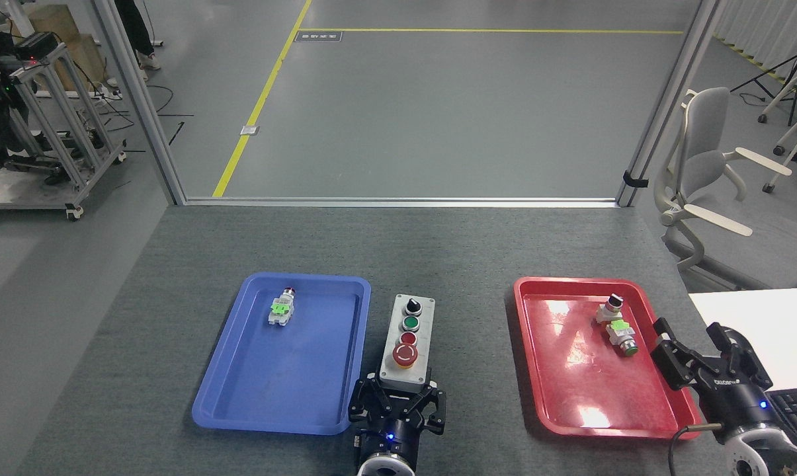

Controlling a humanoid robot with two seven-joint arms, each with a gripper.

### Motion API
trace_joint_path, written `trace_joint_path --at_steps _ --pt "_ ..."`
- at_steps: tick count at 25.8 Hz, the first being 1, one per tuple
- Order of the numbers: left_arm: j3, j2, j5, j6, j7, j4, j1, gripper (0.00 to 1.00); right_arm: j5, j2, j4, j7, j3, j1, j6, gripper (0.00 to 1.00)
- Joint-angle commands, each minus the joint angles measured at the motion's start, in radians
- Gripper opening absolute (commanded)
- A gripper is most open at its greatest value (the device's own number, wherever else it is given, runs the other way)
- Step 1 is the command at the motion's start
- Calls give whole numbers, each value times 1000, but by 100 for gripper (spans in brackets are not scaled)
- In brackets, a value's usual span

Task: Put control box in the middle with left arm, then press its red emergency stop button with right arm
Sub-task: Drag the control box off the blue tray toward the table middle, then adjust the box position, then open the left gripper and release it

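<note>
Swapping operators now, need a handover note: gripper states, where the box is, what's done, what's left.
Left gripper: shut on the near end of the control box, not yet released.
Right gripper: open, empty, at the right edge of the red tray.
The control box lies on the bare tabletop between the blue tray and the red tray, close beside the blue one, so left of centre.
Done: box brought out onto the felt.
Left: settle it in the middle, let go, then press the red emergency stop button with the right arm.
</note>
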Motion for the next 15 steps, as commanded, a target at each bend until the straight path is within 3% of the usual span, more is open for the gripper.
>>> trace_joint_path --at_steps 1,6,15 --pt "-9 0 20 29 1 9 -1 0 1 0 0 4 0 0 -4 100" --pt "-11 0 92 46 -19 19 -11 0 -1 0 0 6 0 0 -4 100" --pt "-15 2 99 2 -24 27 -14 3 1 -3 0 4 -1 0 3 100"
